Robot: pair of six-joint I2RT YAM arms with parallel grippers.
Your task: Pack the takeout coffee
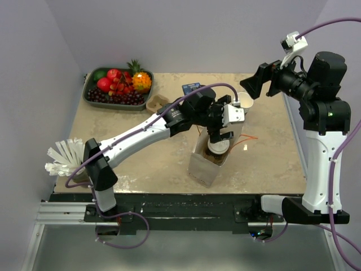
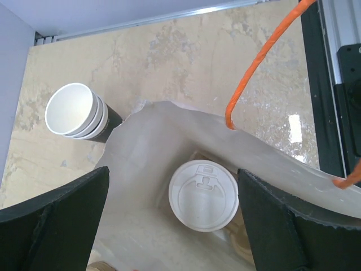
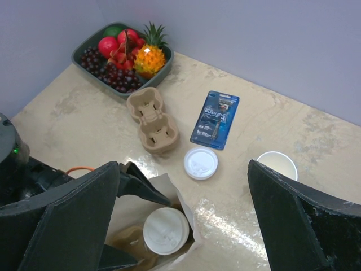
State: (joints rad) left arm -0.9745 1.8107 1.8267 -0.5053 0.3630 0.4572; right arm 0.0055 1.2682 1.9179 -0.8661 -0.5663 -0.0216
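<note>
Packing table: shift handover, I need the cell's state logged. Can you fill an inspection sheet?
Surface: beige marbled table, glossy patches.
Job's things: lidded coffee cup standing inside open paper bag.
Clutter: fruit tray, pulp carrier, razor pack, loose lid, stacked cups.
End effectors: left end effector open above the cup; right end effector open, raised, empty.
Cords: orange handles on the bag; purple cable on the arms.
Surroundings: lavender walls; white strips at the left edge.

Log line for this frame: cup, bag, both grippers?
cup: lid on, in bag | left gripper: open, over bag, empty | right gripper: open, empty, away from bag
</note>
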